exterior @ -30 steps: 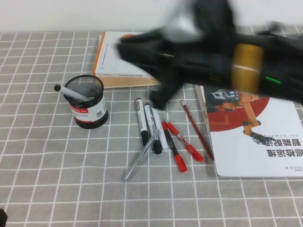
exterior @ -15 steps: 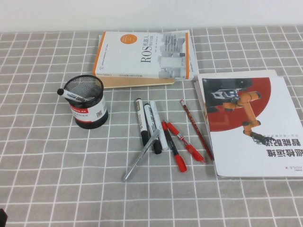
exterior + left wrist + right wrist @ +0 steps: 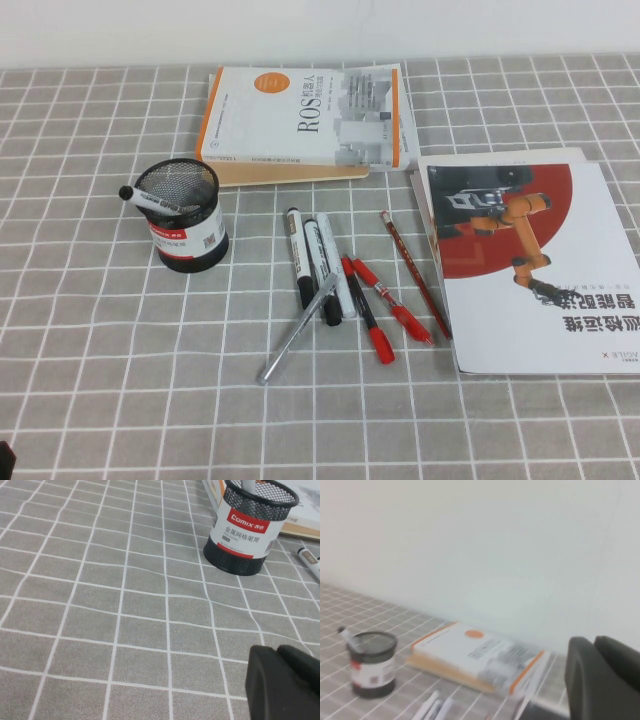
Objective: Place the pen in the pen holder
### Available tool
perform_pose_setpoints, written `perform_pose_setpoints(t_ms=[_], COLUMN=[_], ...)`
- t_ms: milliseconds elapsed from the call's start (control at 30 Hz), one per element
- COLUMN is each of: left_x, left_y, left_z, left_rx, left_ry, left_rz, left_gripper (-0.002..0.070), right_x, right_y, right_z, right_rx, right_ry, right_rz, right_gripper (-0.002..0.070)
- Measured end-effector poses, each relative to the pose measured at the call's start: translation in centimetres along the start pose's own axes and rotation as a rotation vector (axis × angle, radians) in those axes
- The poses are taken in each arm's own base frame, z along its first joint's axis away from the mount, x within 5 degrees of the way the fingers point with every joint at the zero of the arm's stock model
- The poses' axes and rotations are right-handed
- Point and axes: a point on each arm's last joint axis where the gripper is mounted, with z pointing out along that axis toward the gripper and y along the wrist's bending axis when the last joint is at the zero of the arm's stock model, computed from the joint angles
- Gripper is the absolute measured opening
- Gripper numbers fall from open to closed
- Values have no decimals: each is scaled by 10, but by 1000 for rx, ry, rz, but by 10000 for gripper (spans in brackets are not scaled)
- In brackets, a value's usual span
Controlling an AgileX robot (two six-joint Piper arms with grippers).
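Inside pen holder (image 3: 187, 216): white-barrelled pen (image 3: 152, 201), black cap, leaning.

Left gripper (image 3: 285, 680), right gripper (image 3: 602, 677) — matte black, rounded.

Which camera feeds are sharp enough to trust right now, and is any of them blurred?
High view: sharp, even light, pen in the pen holder reads clearly. Left wrist view: sharp, left gripper a dark shape at the corner. Right wrist view: soft and blurred, right gripper at the edge.
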Motion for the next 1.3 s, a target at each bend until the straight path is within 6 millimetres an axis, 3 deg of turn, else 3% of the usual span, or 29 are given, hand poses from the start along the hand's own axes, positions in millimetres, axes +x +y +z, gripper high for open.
perform_pose_setpoints(t_ms=[167,333,433,567,733,900,1133,1300], left_x=[0,0,0,0,0,0,0,0], left_y=[0,0,0,0,0,0,0,0], left_z=[0,0,0,0,0,0,0,0], left_rx=[0,0,0,0,0,0,0,-1], left_ry=[0,0,0,0,0,0,2,2], left_rz=[0,0,0,0,0,0,0,2], left_gripper=[-5,-5,-5,-5,-5,-5,-5,-5], right_x=[18,55,67,80,90,96,136,146], right_y=[-3,-1,3,3,0,-7,-11,-16], right_z=[0,-12,-17,-16,-21,-37,-56,-62], right_rx=[42,70,53,66,85,213,412,547], right_ry=[154,565,659,616,384,213,221,289], right_rz=[66,170,201,203,165,122,192,248], right_gripper=[-12,-12,-12,-12,-12,-12,-12,-12])
